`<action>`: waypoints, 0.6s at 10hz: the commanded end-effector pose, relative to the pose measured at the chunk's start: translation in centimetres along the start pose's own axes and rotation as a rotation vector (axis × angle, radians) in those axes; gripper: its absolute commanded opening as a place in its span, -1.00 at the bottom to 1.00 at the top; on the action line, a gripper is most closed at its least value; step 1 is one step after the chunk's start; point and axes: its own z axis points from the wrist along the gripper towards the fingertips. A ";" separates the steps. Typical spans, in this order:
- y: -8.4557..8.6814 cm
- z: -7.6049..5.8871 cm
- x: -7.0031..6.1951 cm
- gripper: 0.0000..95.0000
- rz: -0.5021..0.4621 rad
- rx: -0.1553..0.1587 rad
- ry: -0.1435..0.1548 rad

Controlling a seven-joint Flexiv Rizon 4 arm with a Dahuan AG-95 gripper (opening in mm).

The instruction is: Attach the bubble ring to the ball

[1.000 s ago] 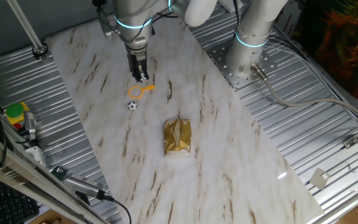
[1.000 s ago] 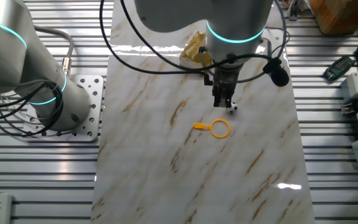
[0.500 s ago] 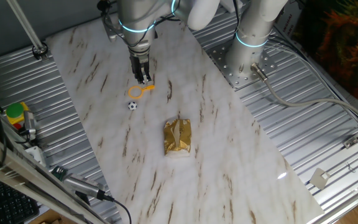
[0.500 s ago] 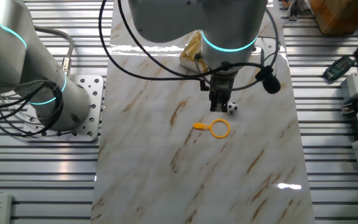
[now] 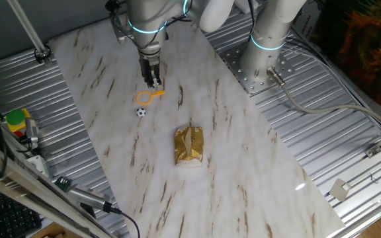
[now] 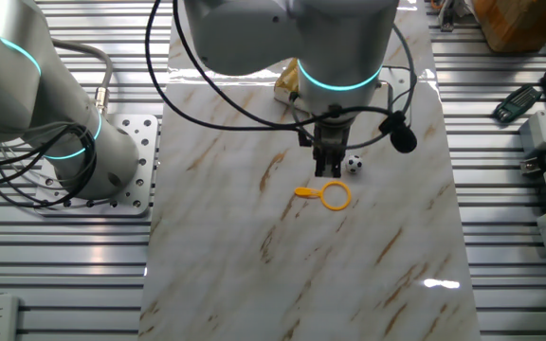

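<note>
On the marble tabletop (image 5: 243,152), the bubble ring (image 5: 147,96) lies flat with its handle pointing toward the arm's side, and the ball (image 5: 141,112) sits just beside it, not touching. Over the last second the gripper (image 5: 153,82) has slid away from the ball and now hangs above the ring's handle, jaws nearly together and holding nothing, which suggests the handle is the next thing to be picked up. The other fixed view shows the ball (image 6: 354,164) clear to the side of the gripper (image 6: 326,171), with the ring (image 6: 331,195) in front of it. A gold packet (image 5: 189,146) lies well apart, mostly hidden behind the arm there.
</note>
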 end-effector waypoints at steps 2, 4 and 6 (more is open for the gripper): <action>-0.3 0.3 0.2 -1.00 -0.002 0.000 0.001; -0.5 0.6 0.3 -1.00 0.003 -0.001 0.001; -0.9 1.3 0.7 -1.00 0.010 0.000 0.002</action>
